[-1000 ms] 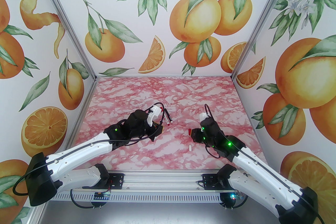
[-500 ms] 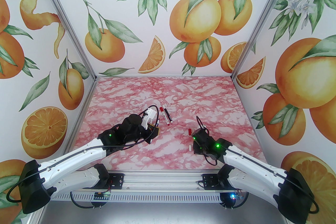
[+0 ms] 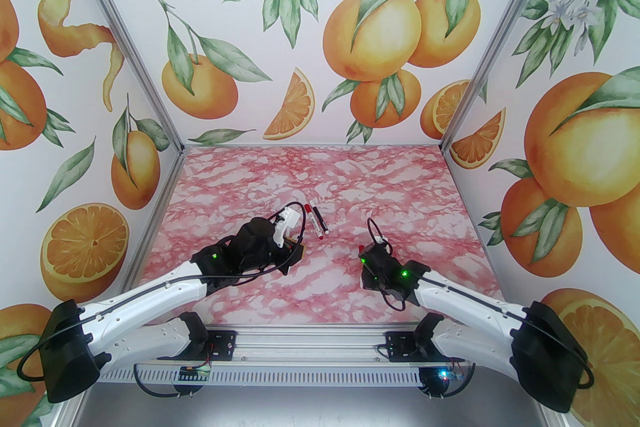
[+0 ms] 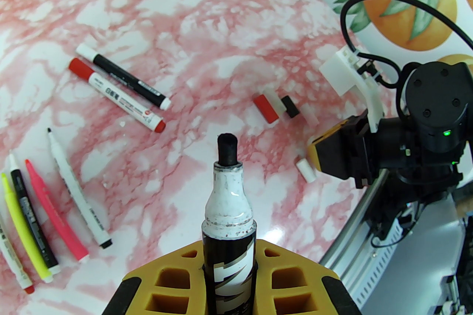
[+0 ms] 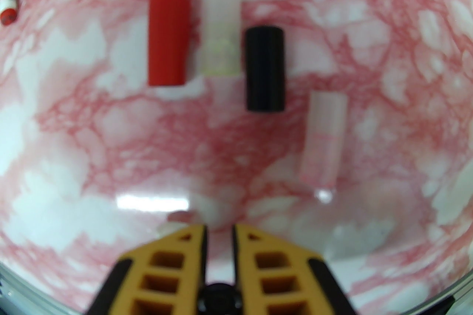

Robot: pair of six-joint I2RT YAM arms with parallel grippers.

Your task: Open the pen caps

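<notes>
Pink-veined marble covers the table (image 3: 350,174). The pen caps (image 4: 275,102) lie loose on it, right of centre and toward the near side, close to the right gripper (image 5: 218,230).

In the right wrist view four of them form a rough row. A red cap (image 5: 168,38) is at the left end and a clear-white cap (image 5: 221,33) lies just beside it. A black cap (image 5: 265,69) comes next, a little nearer. A second pale cap (image 5: 323,138) is the nearest of the four and at the right end, apart from the black one. All four lie on their sides, roughly parallel.

The left wrist view adds a small white cap (image 4: 306,170), lying just beside the yellow tip of the right gripper. Whether the two touch is unclear. The right gripper's fingers are drawn almost together, leaving a thin slit with nothing visible in it.

The left gripper (image 4: 229,250), left of centre, is clamped around a black marker (image 4: 229,195). The marker's white neck and bare black nib point toward the caps, and no cap is on it.

Two whiteboard markers (image 3: 315,221) lie side by side on the table, farther off than the left gripper. One is black with white ends and the other white with red ends.

Several slim pens (image 4: 55,210) in white, pink, black and yellow lie in a loose fan at the left edge of the left wrist view.
</notes>
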